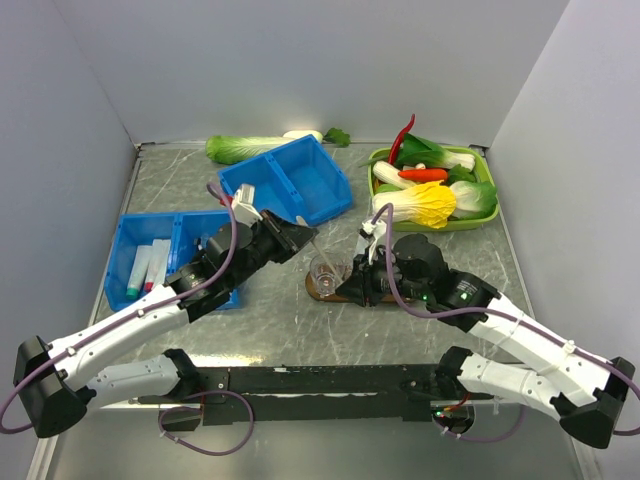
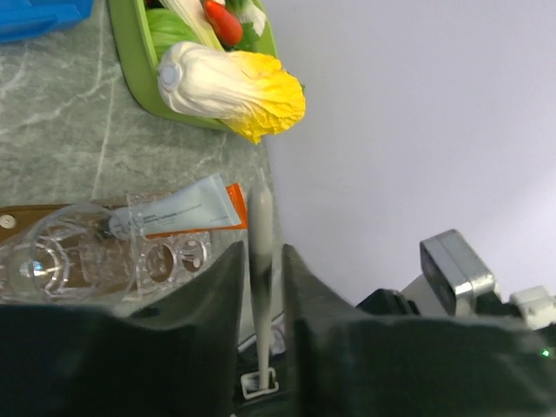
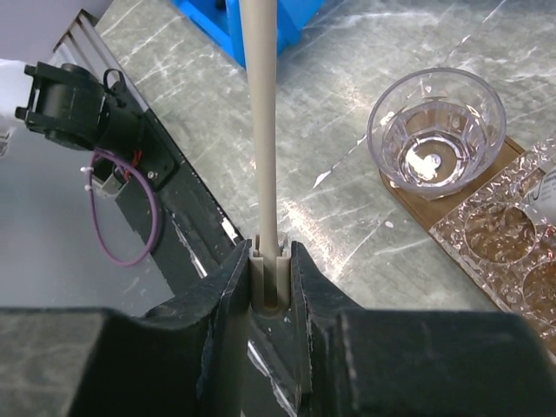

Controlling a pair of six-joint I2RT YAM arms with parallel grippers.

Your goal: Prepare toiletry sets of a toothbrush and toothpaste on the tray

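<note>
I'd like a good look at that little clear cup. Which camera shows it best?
The right wrist view: the clear cup is large and upright on the end of the tray, seen from above. The top view shows it small and distant. The left wrist view catches it at the edge, partly hidden.

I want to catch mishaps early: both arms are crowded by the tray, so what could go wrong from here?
The right gripper pinches its toothbrush by the very end, so the long handle may swing or slip. A brush tip catching the rim could tip the clear cup on the tray. The left gripper, holding the same toothbrush, works close by; the arms might collide.
</note>
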